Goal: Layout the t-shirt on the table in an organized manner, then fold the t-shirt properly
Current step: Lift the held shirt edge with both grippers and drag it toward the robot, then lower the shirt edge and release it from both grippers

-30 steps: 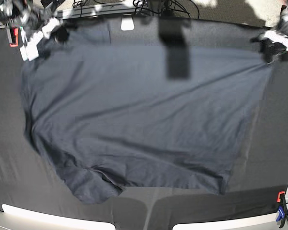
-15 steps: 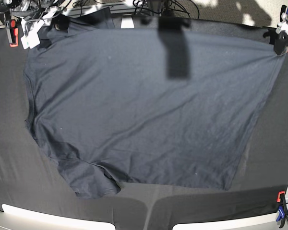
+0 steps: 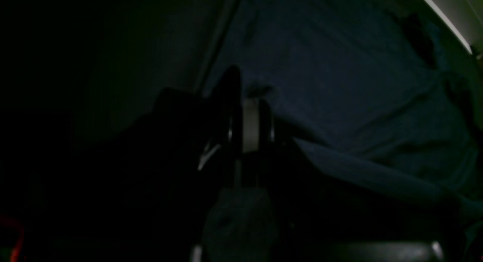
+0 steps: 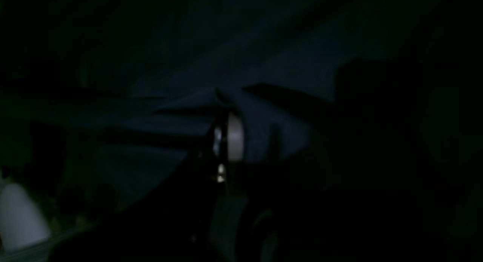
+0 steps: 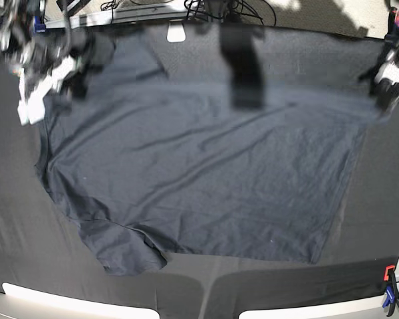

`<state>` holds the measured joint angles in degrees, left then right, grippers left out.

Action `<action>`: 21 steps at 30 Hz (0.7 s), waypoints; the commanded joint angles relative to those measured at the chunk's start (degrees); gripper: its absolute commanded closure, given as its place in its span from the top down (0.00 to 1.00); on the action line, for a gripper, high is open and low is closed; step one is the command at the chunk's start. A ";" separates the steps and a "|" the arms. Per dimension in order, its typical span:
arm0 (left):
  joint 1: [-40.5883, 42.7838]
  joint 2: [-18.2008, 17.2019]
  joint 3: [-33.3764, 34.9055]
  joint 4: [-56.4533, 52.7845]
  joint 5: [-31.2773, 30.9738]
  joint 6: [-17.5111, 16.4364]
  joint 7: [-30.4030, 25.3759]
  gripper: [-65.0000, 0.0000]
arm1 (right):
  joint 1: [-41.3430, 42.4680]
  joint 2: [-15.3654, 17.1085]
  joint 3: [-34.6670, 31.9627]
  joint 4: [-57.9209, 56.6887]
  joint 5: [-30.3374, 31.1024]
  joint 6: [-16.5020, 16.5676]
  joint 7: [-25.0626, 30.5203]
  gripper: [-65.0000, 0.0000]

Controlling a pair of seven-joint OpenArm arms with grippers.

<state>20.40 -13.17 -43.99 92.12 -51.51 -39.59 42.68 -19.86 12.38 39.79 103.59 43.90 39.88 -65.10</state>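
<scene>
Black surface (image 5: 386, 199), then t-shirt (image 5: 206, 173) spread over most of it, far edge lifted w/ diagonal creases, near sleeve lying flat. Right pincer (image 5: 50, 73) at far-left corner, clamped on shirt fabric. Left pincer (image 5: 389, 83) at far-right corner, pinching the shirt's edge too; wrist views very dark.

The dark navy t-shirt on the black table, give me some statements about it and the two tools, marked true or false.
1. The dark navy-grey cotton t-shirt lies spread open on the black cloth table. True.
2. The right tool is shut on shirt fabric. True.
3. The left tool hangs open, clear of the shirt. False: it is shut at the shirt's edge.
4. The shirt is folded in half. False: it is a single spread layer, wrinkled.
5. A red-and-blue clamp sits at the table's near corner. True.
</scene>
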 commanded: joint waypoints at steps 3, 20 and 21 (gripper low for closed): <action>-2.16 -1.01 3.76 0.96 5.25 -0.41 -6.69 0.00 | 2.75 0.81 0.35 0.92 0.81 -1.09 0.42 0.00; -8.20 -1.01 10.29 0.81 16.17 4.28 -18.62 0.00 | 8.76 0.96 0.24 0.13 -6.88 -2.84 9.99 0.00; -8.22 -1.01 10.29 0.81 16.20 4.26 -19.61 0.00 | 8.76 0.94 0.24 -0.35 -6.88 -2.84 10.93 0.00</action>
<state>12.69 -13.34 -33.43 92.09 -34.44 -35.33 24.82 -11.73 12.36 39.83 102.54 36.18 37.50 -55.66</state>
